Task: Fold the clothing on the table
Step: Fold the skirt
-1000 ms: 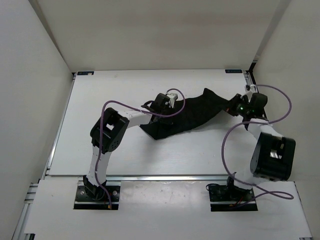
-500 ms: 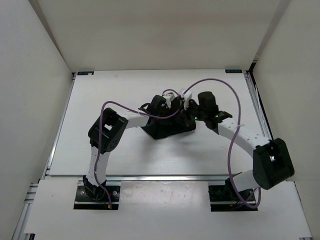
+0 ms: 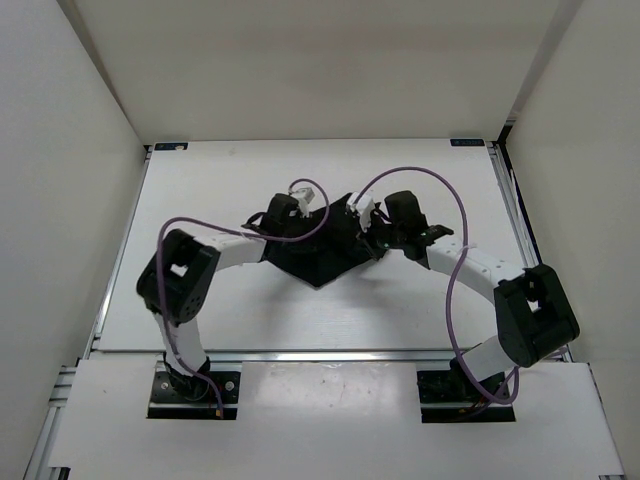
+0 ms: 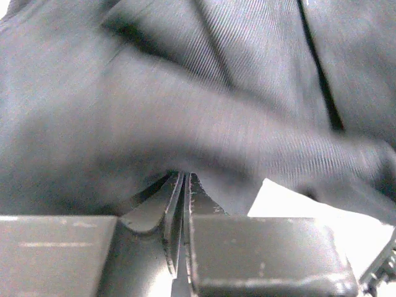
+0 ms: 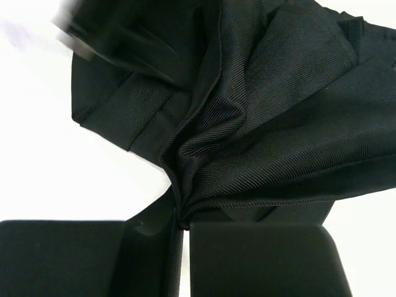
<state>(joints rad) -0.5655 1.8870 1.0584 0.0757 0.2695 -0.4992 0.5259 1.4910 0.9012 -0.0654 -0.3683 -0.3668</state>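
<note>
Top view first: the black clothing (image 3: pixel 325 258) is bunched into a rough diamond-shaped heap around the middle of the white table (image 3: pixel 200 180), a bit nearer the arms than the far edge. Both arms bend inward over it. The left gripper (image 3: pixel 292 232) is at the heap's left upper edge and the right gripper (image 3: pixel 368 240) at its right upper edge, so they're pretty near each other with the fabric between them. Purple cables (image 3: pixel 455 215) loop over both arms.

Left wrist cam: kinda blurry, but the left gripper (image 4: pixel 184 184) has its jaws pressed nearly together with a thin edge of the ribbed clothing (image 4: pixel 185 93) pinched in the slit. Fabric fills almost everything, with only a small patch of table (image 4: pixel 278 201) peeking out lower right.

Right wrist cam: much sharper. The right gripper (image 5: pixel 180 218) is clamped tight on a gathered bunch of the clothing (image 5: pixel 260 124), and pleats fan out up and to the right from the pinch. White table (image 5: pixel 62 161) shows on the left.
</note>
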